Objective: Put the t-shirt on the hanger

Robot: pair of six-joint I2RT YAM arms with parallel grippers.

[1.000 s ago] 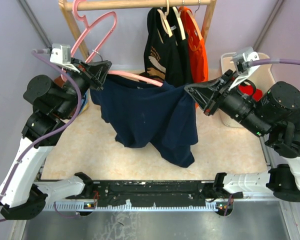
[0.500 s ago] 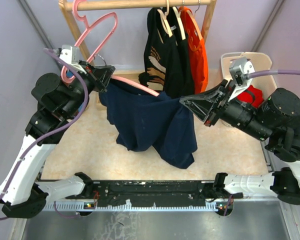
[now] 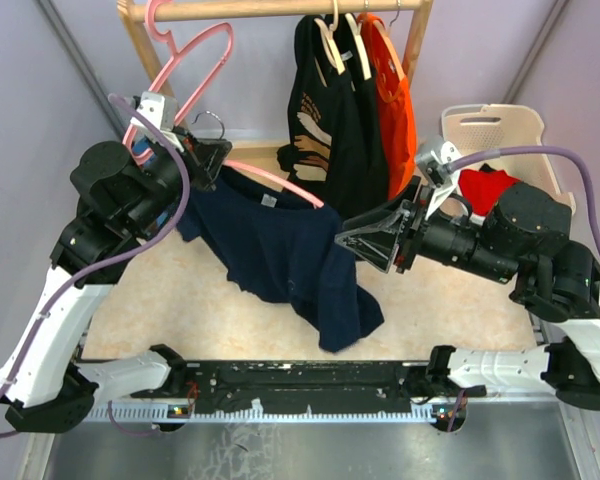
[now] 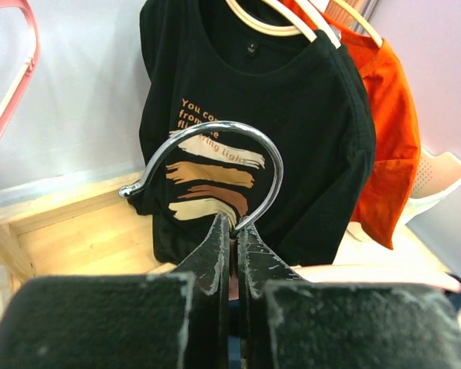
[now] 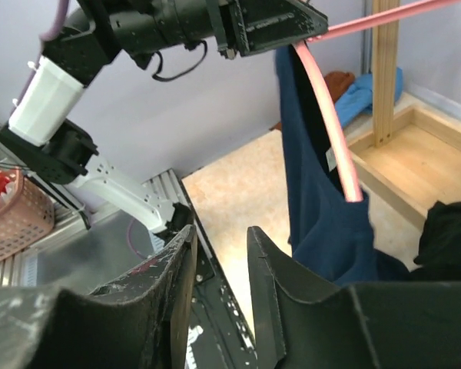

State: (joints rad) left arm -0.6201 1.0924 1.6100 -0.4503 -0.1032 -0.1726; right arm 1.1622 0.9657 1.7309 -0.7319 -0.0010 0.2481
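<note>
My left gripper (image 3: 208,155) is shut on the neck of the pink hanger (image 3: 275,182), just below its silver hook (image 4: 215,154). In the left wrist view the jaws (image 4: 230,223) are pressed together on the wire. The navy t-shirt (image 3: 280,250) hangs from the hanger's right arm, which runs in through the neck beside the white label (image 3: 268,201). Its lower right part droops towards the table. My right gripper (image 3: 345,240) is open and empty beside the shirt's right edge. The right wrist view shows open jaws (image 5: 220,234), with the shirt (image 5: 315,207) and the pink arm (image 5: 330,131) just to their right.
A wooden rack (image 3: 280,10) stands at the back. It carries an all-pink hanger (image 3: 195,60), a black printed shirt (image 3: 325,100) and an orange shirt (image 3: 395,90). A white basket (image 3: 500,130) with a red thing stands at the right.
The right gripper moved left and down and no longer holds the shirt's right side stretched out. The shirt now droops from the hanger. The left gripper shifted slightly down and right with the hanger.
</note>
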